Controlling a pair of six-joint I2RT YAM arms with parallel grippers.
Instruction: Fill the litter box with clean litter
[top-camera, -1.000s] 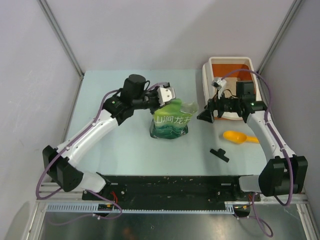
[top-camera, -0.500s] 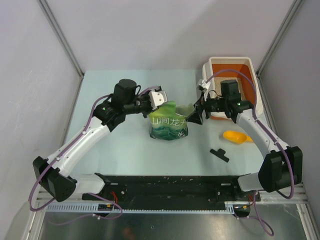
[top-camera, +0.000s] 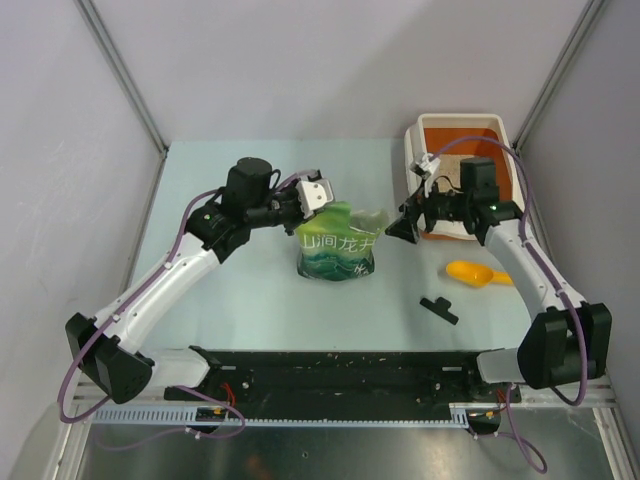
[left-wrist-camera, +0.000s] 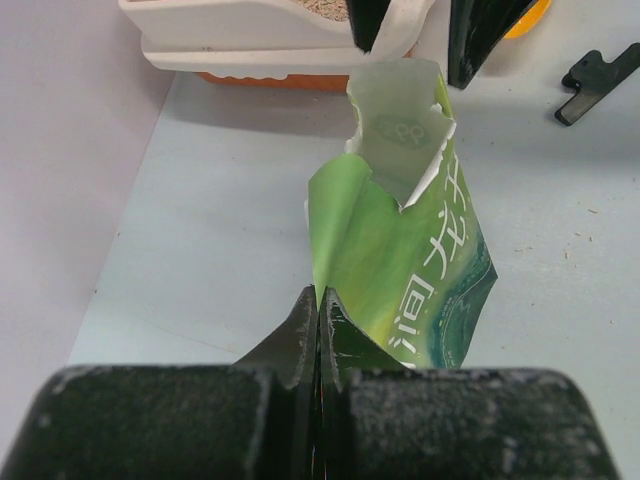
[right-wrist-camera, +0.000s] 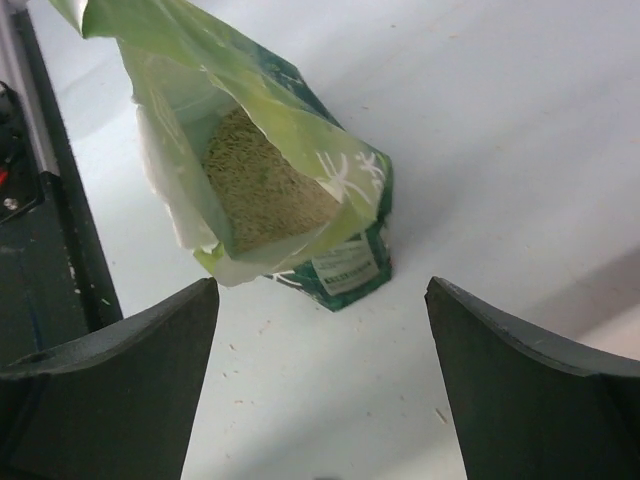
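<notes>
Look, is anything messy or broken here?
Yes. The green bag has a ragged, torn-open top, and the left hand is pinching its edge. A few tiny crumbs lie scattered on the table beside it.

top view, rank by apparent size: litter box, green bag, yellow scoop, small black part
Largest to smallest:
1. litter box, though partly covered
2. green bag
3. yellow scoop
4. small black part
</notes>
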